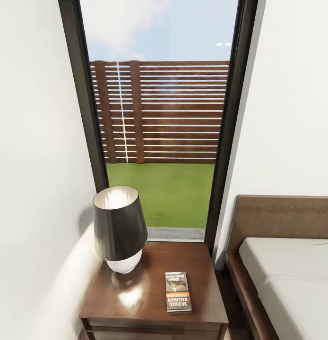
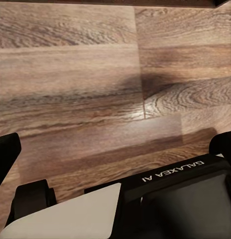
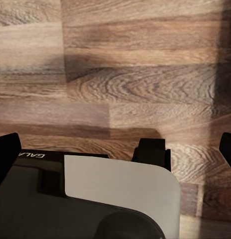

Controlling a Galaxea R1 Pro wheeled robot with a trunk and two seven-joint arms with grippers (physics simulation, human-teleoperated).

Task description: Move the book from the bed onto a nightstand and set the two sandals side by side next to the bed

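One book (image 1: 178, 292) lies flat nr nightstand's (image 1: 135, 302) front right corner, lamp (image 1: 119, 229) at back left; both claws' state can't tell.

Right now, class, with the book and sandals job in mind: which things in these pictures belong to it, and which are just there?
Belong to the job:
book, lying on the nightstand
bed

Just there:
lamp, on the same nightstand
window
wood floor

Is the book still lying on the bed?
No, the book lies flat on the nightstand near the lamp, while the bed beside it has a bare mattress.
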